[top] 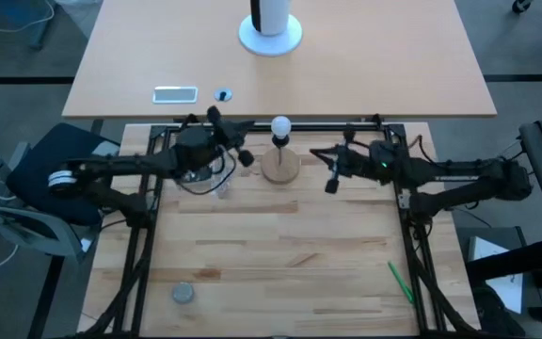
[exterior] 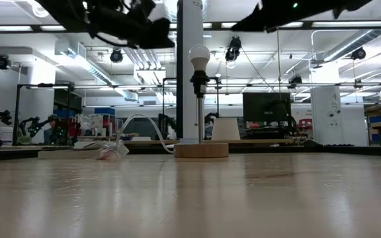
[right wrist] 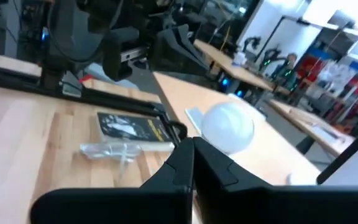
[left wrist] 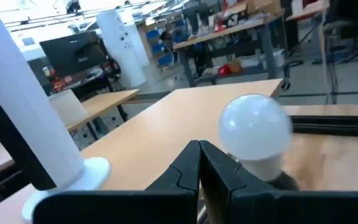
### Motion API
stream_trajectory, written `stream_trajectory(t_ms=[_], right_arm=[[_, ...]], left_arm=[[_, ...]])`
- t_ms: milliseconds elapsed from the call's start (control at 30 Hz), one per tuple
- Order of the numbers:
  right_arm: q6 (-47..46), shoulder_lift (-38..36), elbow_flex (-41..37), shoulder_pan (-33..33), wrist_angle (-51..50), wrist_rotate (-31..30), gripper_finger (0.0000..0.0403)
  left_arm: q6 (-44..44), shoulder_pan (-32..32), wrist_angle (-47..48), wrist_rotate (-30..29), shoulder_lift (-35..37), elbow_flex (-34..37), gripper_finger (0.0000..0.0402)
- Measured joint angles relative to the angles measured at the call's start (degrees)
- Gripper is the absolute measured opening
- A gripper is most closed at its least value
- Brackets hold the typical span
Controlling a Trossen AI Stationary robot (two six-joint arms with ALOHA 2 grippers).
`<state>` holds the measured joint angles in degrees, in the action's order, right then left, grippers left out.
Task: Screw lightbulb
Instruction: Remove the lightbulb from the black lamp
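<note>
Lightbulb (top: 280, 124) sits upright in a black socket (exterior: 198, 84) on top of a thin stem, which rises from a round wooden disc (top: 281, 167) at the far middle of the bench (top: 280, 254). It stands between the two claws, and neither one touches it.

To the bulb's left, the left claw (top: 238, 149) hangs just beside it, raised off the bench at about the bulb's height. From that arm's own camera, its two dark fingertips (left wrist: 199, 163) are pressed together with nothing between them, and the white globe shows right past the tips.

On the other side, the right claw (top: 328, 169) hovers a little farther from the bulb, also lifted well above the bench. Its fingers (right wrist: 193, 163) meet at the tip as well, holding nothing, and the bulb appears just beyond them.

Below the left claw, a crumpled clear wrapper (top: 216, 186) lies on the wood, near the disc's left edge. A thin pale cable (exterior: 152, 132) curves along the bench toward the disc.

Much nearer the front edge, well apart from both claws, are a small grey cap (top: 183, 293) on the left and a green stick (top: 400, 281) on the right.
</note>
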<state>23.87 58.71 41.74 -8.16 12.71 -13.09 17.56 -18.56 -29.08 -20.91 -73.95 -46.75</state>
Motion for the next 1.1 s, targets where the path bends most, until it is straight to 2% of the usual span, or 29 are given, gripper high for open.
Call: stream_trajectory(t_ms=[133,233,333,500,667,867,1100], right_arm=[[-2.0,4.6,1.5,-6.9,0.2,5.4,0.0],[-2.3,8.5,2.8,-10.5,0.0,7.5,0.0],[-2.1,12.3,4.9,-12.2,0.0,9.5,0.0],[0.7,16.4,8.1,-12.3,-0.1,10.7,0.0],[2.2,17.4,10.9,-12.4,-0.4,10.7,0.0],[3.2,17.1,12.1,-12.5,-0.4,10.7,0.0],[2.1,18.1,12.3,-13.3,0.1,10.9,0.0]], left_arm=[[2.4,-3.1,-0.9,1.3,-5.5,-4.0,0.0],[3.1,-5.3,-0.5,5.8,-9.6,-6.9,0.0],[4.4,-6.3,-0.5,8.0,-13.3,-9.6,0.0],[7.6,-6.6,0.6,8.2,-16.7,-13.0,0.0],[7.5,-6.5,2.9,8.8,-16.4,-13.6,0.0],[6.8,-6.4,6.8,14.5,-14.2,-13.6,0.0],[6.5,-6.1,8.1,16.5,-13.6,-13.5,0.0]])
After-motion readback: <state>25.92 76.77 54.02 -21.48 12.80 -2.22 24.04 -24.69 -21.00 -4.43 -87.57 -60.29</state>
